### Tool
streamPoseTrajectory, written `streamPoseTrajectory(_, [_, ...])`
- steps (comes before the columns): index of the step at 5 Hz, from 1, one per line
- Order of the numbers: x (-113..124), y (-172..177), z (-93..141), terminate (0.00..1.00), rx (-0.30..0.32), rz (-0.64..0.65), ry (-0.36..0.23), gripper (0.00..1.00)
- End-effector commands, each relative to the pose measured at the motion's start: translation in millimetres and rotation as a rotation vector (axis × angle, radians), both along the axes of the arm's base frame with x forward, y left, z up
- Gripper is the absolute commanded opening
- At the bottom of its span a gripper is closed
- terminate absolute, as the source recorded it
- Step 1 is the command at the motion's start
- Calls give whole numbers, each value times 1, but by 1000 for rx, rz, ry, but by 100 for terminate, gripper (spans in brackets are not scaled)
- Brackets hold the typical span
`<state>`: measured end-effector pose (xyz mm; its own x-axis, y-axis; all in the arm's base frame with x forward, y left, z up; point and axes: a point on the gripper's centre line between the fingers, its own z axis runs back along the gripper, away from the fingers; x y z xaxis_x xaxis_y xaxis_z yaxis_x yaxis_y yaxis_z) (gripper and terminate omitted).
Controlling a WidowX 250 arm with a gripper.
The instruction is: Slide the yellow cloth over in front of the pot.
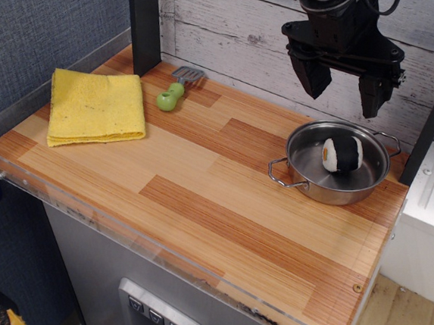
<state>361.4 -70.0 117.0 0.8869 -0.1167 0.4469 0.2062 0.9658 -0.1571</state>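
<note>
Overhead, the gripper (345, 84) hangs with jaws apart above the pot (304, 176) at far right. Well apart, the yellow cloth (97, 109) lies far left.

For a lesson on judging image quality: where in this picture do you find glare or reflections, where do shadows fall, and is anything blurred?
In the observation.image view, the shallow round shiny steel pot shows bright reflections on its rim and wall; the folded bright yellow fabric cloth casts a thin shadow along its near edge; the black gripper, jaws apart above the pot, is dark but sharp; nothing looks noticeably blurred.
</note>
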Motion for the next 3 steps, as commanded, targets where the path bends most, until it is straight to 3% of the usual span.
streamPoseTrajectory(1, [0,0,0,0,0,0,0,100])
streamPoseTrajectory(3, [-4,57,5,0,47,83,-5,100])
